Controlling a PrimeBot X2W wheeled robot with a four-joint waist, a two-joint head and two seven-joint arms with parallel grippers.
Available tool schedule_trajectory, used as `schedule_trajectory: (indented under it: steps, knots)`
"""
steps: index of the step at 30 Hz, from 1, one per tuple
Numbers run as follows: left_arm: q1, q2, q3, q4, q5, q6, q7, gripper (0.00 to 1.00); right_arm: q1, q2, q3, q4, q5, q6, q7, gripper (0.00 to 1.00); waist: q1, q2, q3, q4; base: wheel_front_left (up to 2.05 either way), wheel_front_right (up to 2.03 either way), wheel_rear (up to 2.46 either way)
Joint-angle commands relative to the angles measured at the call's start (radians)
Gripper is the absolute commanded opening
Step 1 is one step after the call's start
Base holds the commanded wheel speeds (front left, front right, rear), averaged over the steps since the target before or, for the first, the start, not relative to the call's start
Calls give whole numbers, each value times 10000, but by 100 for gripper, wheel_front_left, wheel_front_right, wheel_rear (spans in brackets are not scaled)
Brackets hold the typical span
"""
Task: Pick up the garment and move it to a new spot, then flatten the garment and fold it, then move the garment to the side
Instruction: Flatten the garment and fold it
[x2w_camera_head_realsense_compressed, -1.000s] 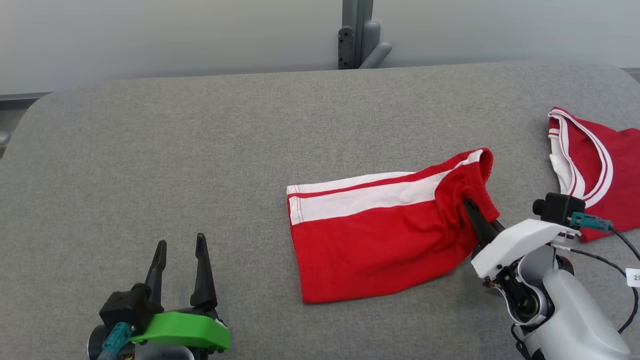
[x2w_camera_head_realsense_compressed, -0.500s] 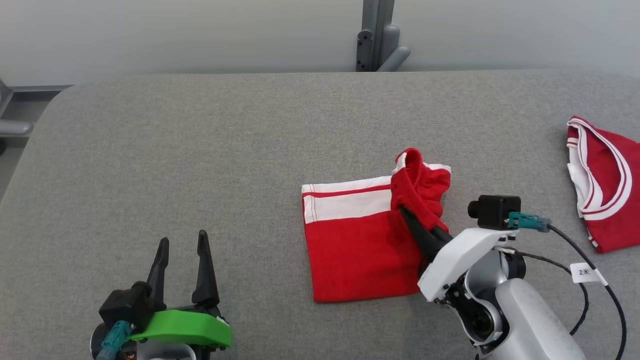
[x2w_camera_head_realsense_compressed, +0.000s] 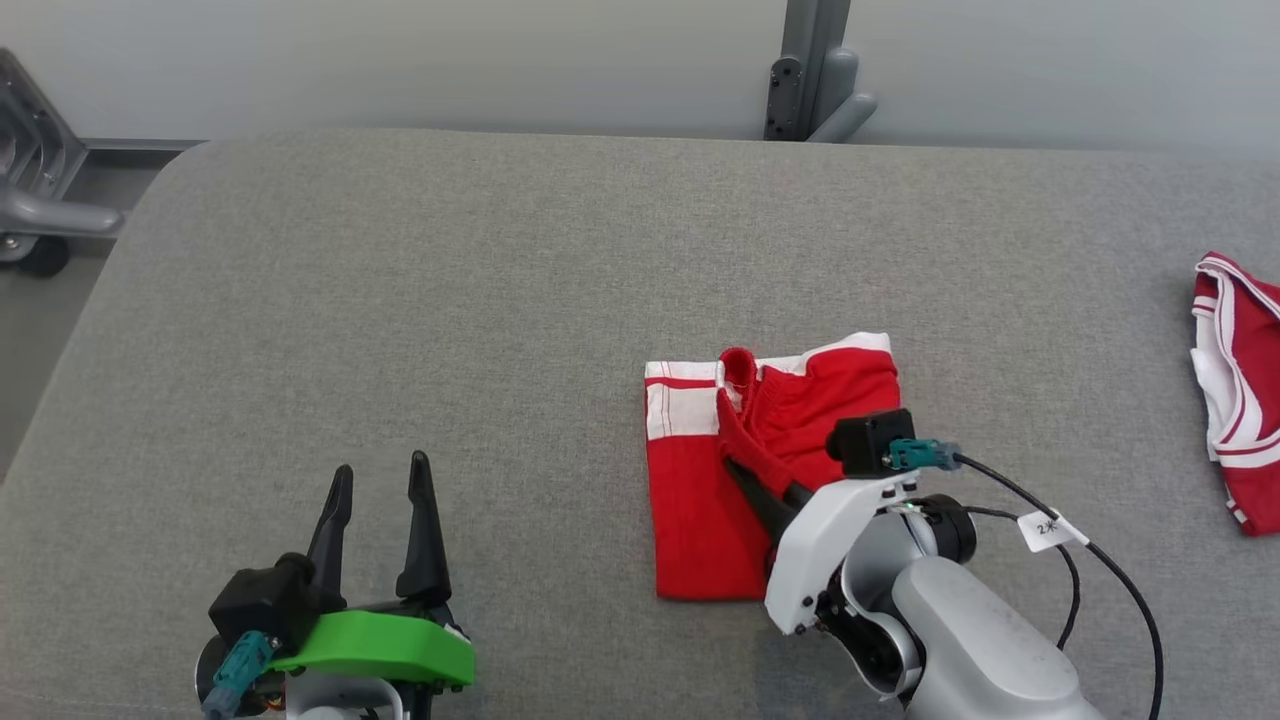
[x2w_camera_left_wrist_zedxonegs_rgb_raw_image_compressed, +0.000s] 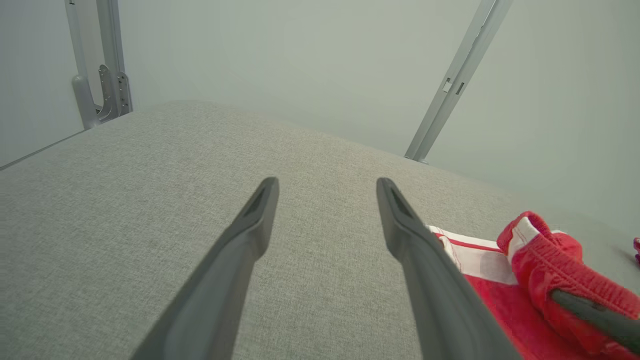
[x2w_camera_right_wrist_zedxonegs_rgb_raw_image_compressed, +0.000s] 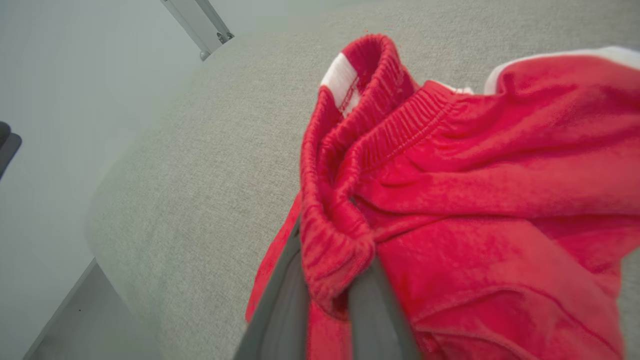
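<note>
Shorts (x2w_camera_head_realsense_compressed: 690, 520), red with white stripes, sit right of centre, waistband (x2w_camera_head_realsense_compressed: 738, 405) pinched by the right gripper (x2w_camera_head_realsense_compressed: 735, 470); left gripper (x2w_camera_head_realsense_compressed: 382, 465) gapes, lower left.

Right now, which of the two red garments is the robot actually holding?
The middle garment: the right gripper pinches its elastic waistband. The other red garment lies untouched, far off to the right.

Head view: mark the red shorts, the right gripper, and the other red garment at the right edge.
red shorts (x2w_camera_head_realsense_compressed: 690, 520), head view, flat red panel at lower left.
right gripper (x2w_camera_head_realsense_compressed: 738, 470), head view, fingertips pinched on the shorts' waistband.
other red garment (x2w_camera_head_realsense_compressed: 1258, 480), head view, red cloth beside its white trim.
</note>
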Motion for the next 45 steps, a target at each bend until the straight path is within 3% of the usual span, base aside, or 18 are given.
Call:
schedule_trajectory:
  steps: [1,7,8,10,11,26,34,45]
  knots:
    - [-175,-3,19,19,-27,-28,-23,100,-111,-14,50,63,-85,1,-81,0,0,69,24,62,0,0,0]
    - [-162,-19,-19,40,-48,-2,-23,100,-669,-11,974,1115,-746,1,-637,0,0,69,49,212,0,0,0]
    - [-170,-21,-25,49,-49,-8,-23,100,-710,-9,1103,1235,-793,1,-702,4,0,69,50,231,0,0,0]
    - [-164,-26,-51,41,-47,11,-23,100,-803,-8,1359,1332,-860,1,-829,54,0,69,49,263,0,0,0]
    - [-160,-27,-51,40,-57,10,-23,100,-835,-7,1498,1336,-871,1,-895,100,0,69,53,272,0,0,0]
    - [11,-38,47,85,-3,-17,-23,100,-814,-17,2472,1241,-1135,-1,-1649,100,0,69,-67,167,0,0,0]
    - [222,-39,128,-54,150,-3,-23,100,-720,-14,1489,1079,-1938,-1,-2647,100,0,69,-272,-197,0,0,0]
    - [403,-34,190,-238,385,5,-23,100,77,-14,-727,255,-2756,-1,-3190,100,0,69,-534,-892,0,0,0]
